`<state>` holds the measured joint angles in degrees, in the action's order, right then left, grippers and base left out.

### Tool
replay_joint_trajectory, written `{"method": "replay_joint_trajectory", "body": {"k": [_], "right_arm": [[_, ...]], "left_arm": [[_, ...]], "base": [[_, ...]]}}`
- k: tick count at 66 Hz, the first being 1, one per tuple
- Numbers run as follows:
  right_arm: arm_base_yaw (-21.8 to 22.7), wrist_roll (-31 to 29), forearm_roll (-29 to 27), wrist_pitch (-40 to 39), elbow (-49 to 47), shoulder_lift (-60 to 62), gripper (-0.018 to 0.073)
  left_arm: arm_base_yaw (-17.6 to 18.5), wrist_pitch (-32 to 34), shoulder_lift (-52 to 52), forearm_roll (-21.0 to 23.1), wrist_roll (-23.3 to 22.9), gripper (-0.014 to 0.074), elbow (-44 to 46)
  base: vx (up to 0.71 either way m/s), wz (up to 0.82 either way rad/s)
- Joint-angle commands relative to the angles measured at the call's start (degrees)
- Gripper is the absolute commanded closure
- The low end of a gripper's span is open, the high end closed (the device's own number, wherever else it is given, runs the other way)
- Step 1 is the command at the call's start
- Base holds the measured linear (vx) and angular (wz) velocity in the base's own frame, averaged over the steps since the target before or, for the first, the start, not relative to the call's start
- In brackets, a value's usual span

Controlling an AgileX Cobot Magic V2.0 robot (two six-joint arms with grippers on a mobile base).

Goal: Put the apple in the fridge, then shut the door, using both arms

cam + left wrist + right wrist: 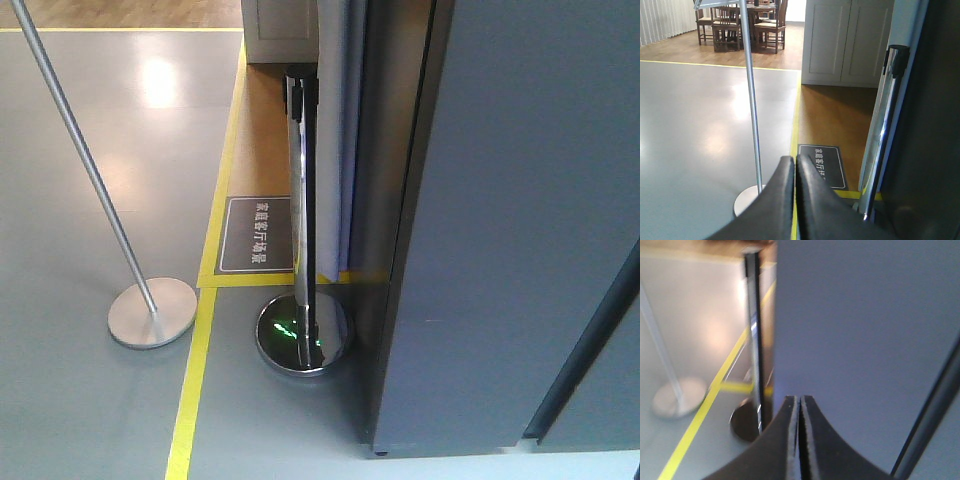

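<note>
The apple is out of view in all three views. The fridge [395, 220] stands at the right of the front view, and only its dark grey outside shows. The door [540, 200] shows as a flat grey face with a dark slanted seam [590, 340] near its right edge. None of the white inside shows. In the right wrist view my right gripper [800, 398] is shut with nothing in it and points at that grey face [865, 330]. My left gripper [795, 159] is also shut and empty. It points at the floor left of the fridge.
A chrome barrier post [303, 200] on a shiny round base [300, 335] stands against the fridge's left side. A thin leaning pole [90, 170] on a flat disc base [152, 312] is further left. Yellow floor tape [195, 380], a dark floor sign [258, 235] and a white cabinet [847, 40] lie beyond.
</note>
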<state>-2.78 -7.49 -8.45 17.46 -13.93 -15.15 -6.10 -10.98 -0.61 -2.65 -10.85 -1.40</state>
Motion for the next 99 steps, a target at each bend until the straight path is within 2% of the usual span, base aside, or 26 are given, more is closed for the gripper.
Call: {"method": "replay_joint_trajectory", "body": {"k": [1,12,17,19,25,46,99], "right_arm": [[0.0,6.2,5.0,-11.2,3.8,2.9,0.0562],[0.1,14.2,10.3,-18.5,12.3,10.3,0.0562],[0.1,15.7,11.3,-21.8,15.9,14.0,0.0562],[0.1,16.0,11.5,-20.6,15.9,15.4,0.0562],[0.4,15.7,12.2,-20.0,15.8,16.2,0.0562],[5.7,15.1,11.9,-21.4,15.8,16.2,0.0562],[5.6,14.9,11.9,-21.5,15.7,16.2,0.0562]], "left_arm": [[-0.1,4.3,-0.9,0.1,-0.6,0.0604,1.0],[-0.1,4.3,-0.9,0.1,-0.6,0.0604,1.0],[-0.1,4.3,-0.9,0.1,-0.6,0.0604,1.0],[-0.1,4.3,-0.9,0.1,-0.6,0.0604,1.0],[-0.1,4.3,-0.9,0.1,-0.6,0.0604,1.0],[-0.1,4.2,-0.9,0.1,-0.6,0.0604,1.0],[-0.1,4.2,-0.9,0.1,-0.6,0.0604,1.0]], "base": [[0.00,0.00],[0.00,0.00],[0.00,0.00],[0.00,0.00],[0.00,0.00],[0.00,0.00],[0.00,0.00]]}}
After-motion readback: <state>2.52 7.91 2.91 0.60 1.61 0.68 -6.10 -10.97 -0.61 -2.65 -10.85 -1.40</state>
